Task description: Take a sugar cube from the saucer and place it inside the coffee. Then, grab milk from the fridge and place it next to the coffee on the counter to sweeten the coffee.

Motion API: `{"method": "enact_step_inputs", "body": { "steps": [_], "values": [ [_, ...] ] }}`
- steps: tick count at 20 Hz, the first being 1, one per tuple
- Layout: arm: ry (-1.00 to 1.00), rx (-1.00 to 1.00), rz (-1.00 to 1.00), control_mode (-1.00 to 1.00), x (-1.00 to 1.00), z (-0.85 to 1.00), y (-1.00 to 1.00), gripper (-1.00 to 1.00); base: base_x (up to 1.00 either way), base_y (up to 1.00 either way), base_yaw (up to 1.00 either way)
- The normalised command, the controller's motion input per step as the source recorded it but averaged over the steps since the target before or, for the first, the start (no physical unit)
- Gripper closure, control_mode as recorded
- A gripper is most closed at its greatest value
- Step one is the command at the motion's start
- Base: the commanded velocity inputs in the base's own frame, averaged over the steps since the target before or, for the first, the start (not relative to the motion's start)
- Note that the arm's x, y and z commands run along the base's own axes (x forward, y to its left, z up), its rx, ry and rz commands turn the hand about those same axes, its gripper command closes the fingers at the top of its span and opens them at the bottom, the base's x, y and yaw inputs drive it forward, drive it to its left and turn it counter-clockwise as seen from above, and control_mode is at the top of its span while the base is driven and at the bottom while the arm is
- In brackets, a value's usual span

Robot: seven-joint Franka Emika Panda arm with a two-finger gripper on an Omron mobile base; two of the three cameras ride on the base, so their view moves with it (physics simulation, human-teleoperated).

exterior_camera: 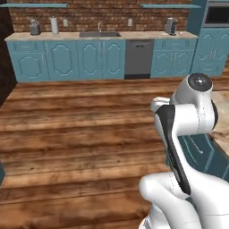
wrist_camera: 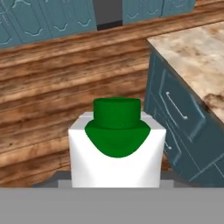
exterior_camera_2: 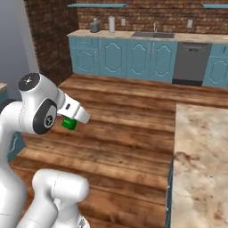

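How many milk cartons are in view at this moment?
1. The milk sits in the end effector, seen close up in the hand view above the wood floor, beside the counter. Others may be out of sight.

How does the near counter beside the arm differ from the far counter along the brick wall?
The near counter has no items on the stretch in view; the far counter holds a sink and small appliances. The near one is cut off by the frame edge; the far one runs the width of the brick wall, with a dark dishwasher below it. Both are beige marbled stone over teal cabinets.
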Motion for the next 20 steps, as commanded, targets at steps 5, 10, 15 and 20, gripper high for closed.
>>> {"method": "enact_step_inputs", "body": {
  "steps": [5, 10, 15, 20],
  "values": [
    [0.0, 0.0, 0.0, 1.0, 0.0, 0.0, 0.0, 1.0, 1.0, -0.39, 0.0],
    [0.0, 0.0, 0.0, 1.0, 0.0, 0.0, 0.0, 1.0, 1.0, -0.44, 0.0],
    [0.0, 0.0, 0.0, 1.0, 0.0, 0.0, 0.0, 1.0, 1.0, -0.53, -0.02],
    [0.0, 0.0, 0.0, 1.0, 0.0, 0.0, 0.0, 1.0, 1.0, -0.48, -0.11]
  ]
}}
